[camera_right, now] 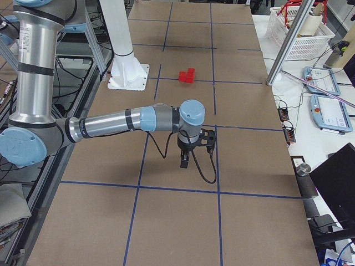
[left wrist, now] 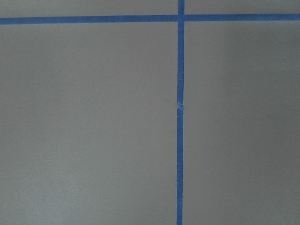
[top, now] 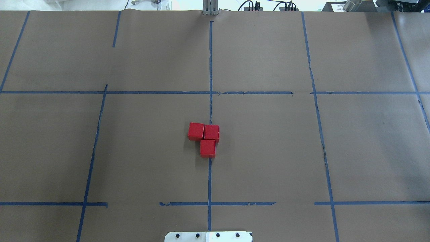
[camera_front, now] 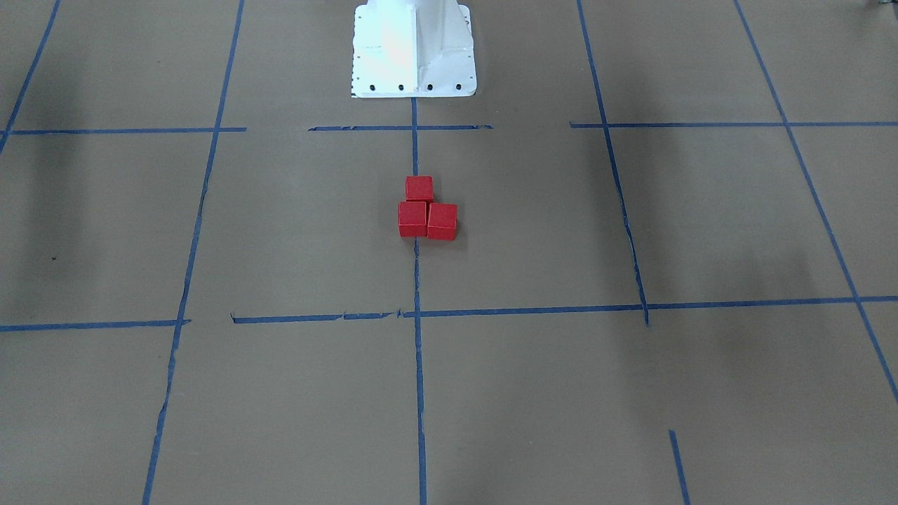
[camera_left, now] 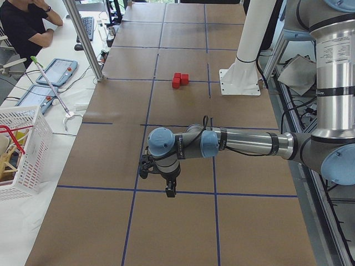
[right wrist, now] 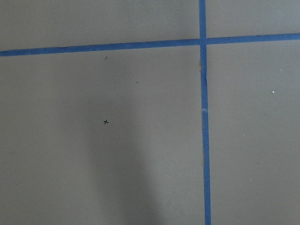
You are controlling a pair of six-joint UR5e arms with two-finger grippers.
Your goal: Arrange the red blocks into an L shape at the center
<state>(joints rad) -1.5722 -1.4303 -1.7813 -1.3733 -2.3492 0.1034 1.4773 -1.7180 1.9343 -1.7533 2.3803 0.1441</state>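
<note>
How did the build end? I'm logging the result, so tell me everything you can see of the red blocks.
The red blocks are three small, matte, bright-red cubes with plain faces, resting flat on the brown paper-covered table. Two sit side by side. The third sits against the robot-facing side of the right one as seen from overhead, slightly offset, making an L. They touch one another and straddle the centre blue tape line. Nothing else touches them.
</note>
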